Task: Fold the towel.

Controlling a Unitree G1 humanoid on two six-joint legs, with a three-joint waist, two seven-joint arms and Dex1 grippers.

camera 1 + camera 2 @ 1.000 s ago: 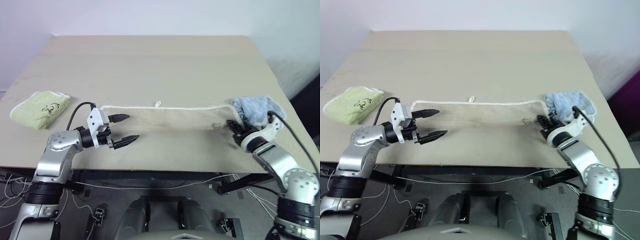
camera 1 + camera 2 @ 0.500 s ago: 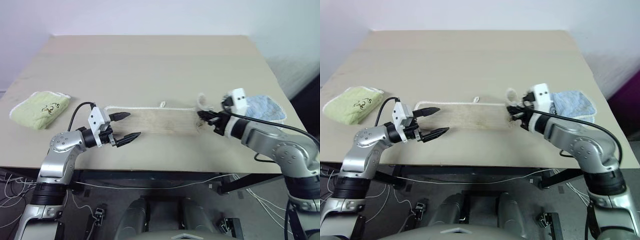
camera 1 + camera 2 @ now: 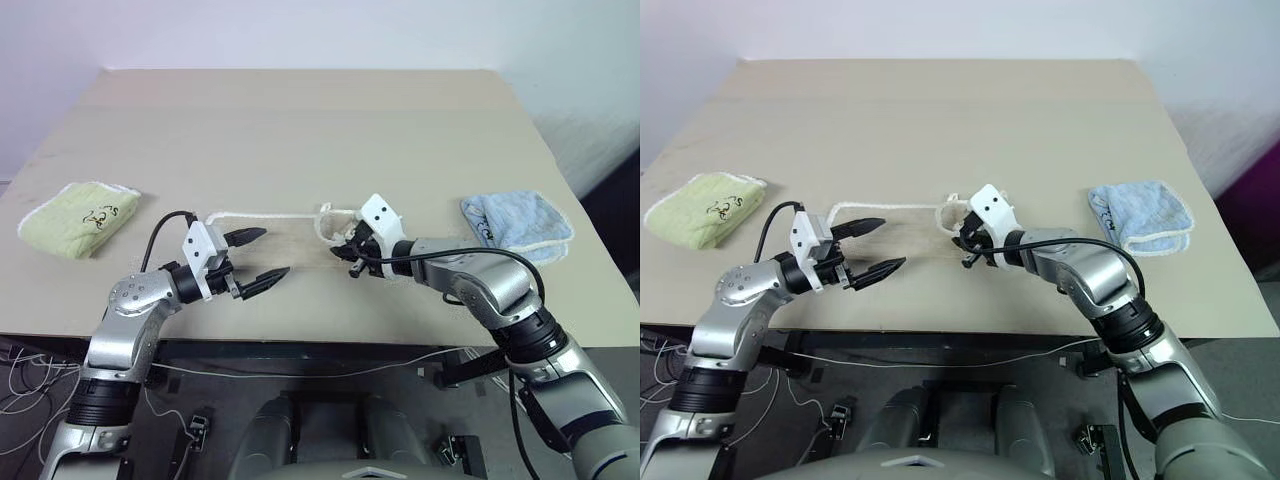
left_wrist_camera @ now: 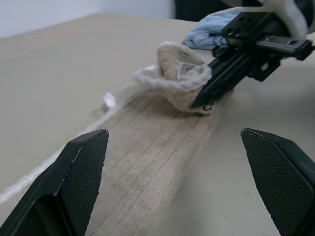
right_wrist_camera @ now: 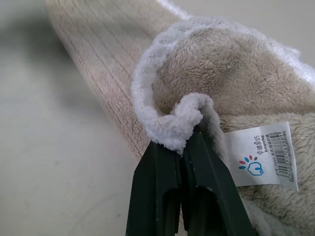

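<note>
The beige towel (image 3: 290, 240), edged with white cord, lies as a narrow strip near the table's front edge. My right gripper (image 3: 352, 252) is shut on the towel's right end, pinching its white edge (image 5: 174, 125) and holding that end curled up over the strip; a small printed label (image 5: 261, 157) hangs beside the fingers. My left gripper (image 3: 272, 252) stands open just above the strip's left part, with nothing between its fingers (image 4: 74, 187). In the left wrist view the right gripper (image 4: 236, 64) shows with the bunched towel end (image 4: 179, 73).
A folded light green towel (image 3: 75, 215) lies at the table's left edge. A folded light blue towel (image 3: 515, 225) lies at the right. The table's front edge (image 3: 330, 338) runs close below both grippers.
My right gripper has carried the towel's right end leftward from beside the blue towel to the table's middle, rolling its wrist, so the flat strip is shorter. The left gripper has hardly moved.
</note>
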